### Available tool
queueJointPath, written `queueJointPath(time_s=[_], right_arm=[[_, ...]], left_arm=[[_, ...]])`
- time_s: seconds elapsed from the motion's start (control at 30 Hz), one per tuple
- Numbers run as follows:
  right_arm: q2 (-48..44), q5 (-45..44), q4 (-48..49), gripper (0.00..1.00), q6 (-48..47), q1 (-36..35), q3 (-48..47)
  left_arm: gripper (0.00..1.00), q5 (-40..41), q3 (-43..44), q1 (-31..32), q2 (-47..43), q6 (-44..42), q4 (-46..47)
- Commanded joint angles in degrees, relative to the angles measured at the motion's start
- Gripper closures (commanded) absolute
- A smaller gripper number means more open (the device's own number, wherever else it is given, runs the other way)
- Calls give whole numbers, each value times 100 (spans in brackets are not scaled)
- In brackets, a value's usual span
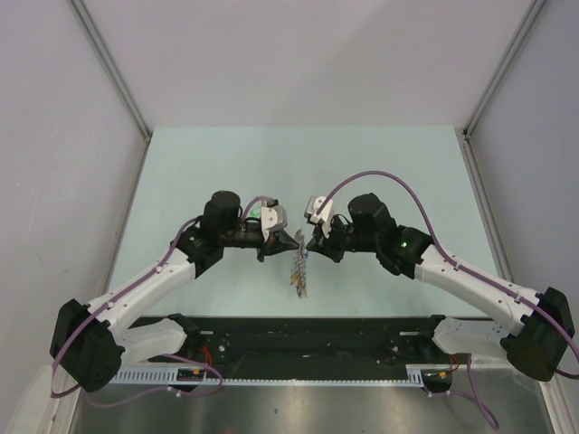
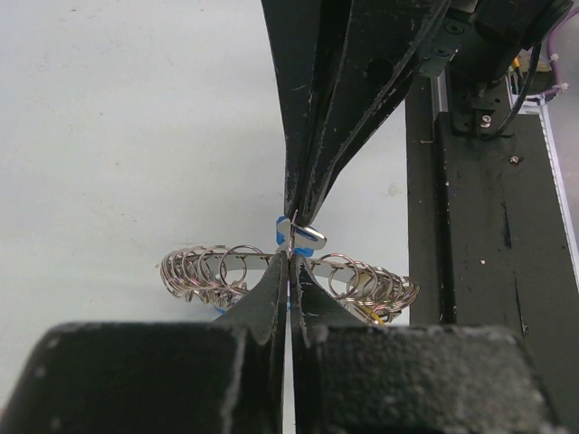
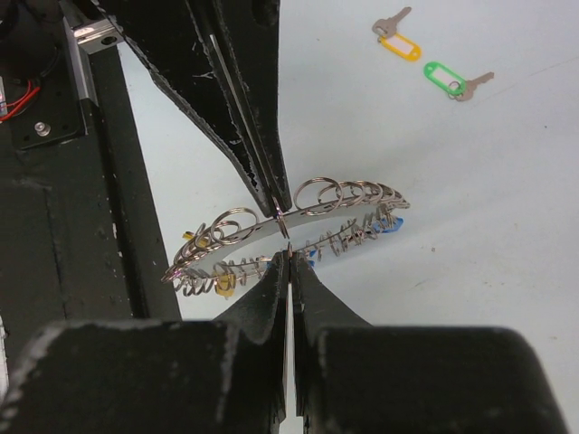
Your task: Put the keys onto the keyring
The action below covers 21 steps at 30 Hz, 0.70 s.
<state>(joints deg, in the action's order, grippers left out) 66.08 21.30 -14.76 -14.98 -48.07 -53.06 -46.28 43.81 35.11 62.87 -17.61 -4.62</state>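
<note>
Left tool clamps the grey, ring-fringed keyring; right tool pinches a blue-tagged key.

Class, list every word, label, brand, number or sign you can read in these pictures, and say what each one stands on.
None can be read.
Yellow-orange plastic key tag: label window shows no writing.
Green plastic key tag: same.
Blue-tagged small silver key: tag mostly hidden, nothing legible.
Large grey metal keyring: no markings visible.

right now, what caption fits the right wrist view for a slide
Left gripper and right gripper meet shut at the keyring; orange-tagged key and green-tagged key lie loose beyond.
</note>
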Motion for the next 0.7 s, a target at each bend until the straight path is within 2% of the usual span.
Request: queueJointPath(time_s=[0.0,0.67], right_arm=[[-113,234,97,100,66,35,-266],[-61,208,17,100,118,79,-258]], left_arm=[[100,-267,5,39,-161,-173,207],[100,-215,-4,57,-188,-199,190]])
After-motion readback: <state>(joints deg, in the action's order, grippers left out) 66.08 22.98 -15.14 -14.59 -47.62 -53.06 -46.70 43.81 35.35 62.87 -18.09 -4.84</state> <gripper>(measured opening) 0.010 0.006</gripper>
